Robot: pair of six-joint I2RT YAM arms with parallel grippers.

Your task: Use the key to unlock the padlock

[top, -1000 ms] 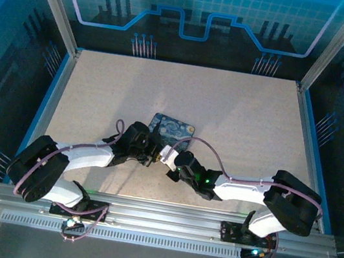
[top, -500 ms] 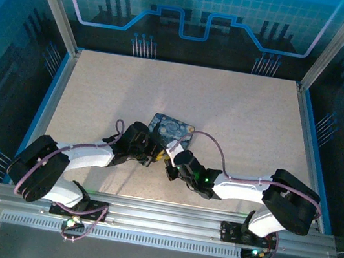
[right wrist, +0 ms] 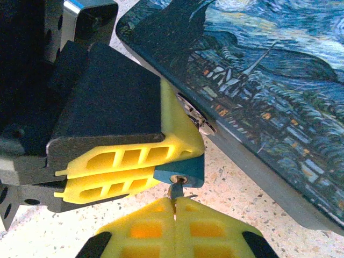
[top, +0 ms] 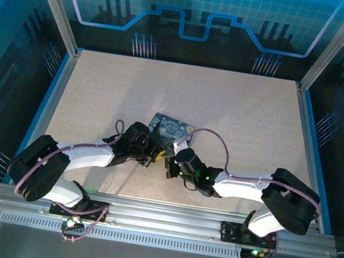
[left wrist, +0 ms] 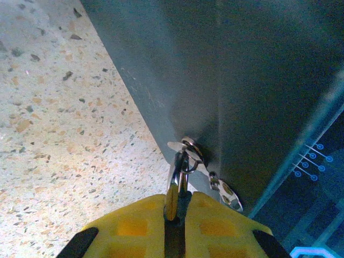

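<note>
Against the box (right wrist: pixel 279 80) edge, left pincer (left wrist: pixel 174 212) is clamped on the padlock (right wrist: pixel 185 167) and right pincer (right wrist: pixel 174 210) is closed on the key (right wrist: pixel 174 192) at its keyhole; off-axis twisting could slip or bend the key.

Swirling blue-and-yellow paint covers the tin box (right wrist: pixel 279 64). The pads (right wrist: pixel 121 158) are yellow, the padlock (right wrist: pixel 187 167) bluish-grey, the key (right wrist: pixel 174 191) grey, and the surface (left wrist: pixel 59 123) speckled beige.

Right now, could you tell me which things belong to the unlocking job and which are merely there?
In the job: padlock, clamped by left gripper; key, pinched by right gripper at the keyhole.
Merely there: painted tin box, whose hasp carries the padlock; table.
</note>
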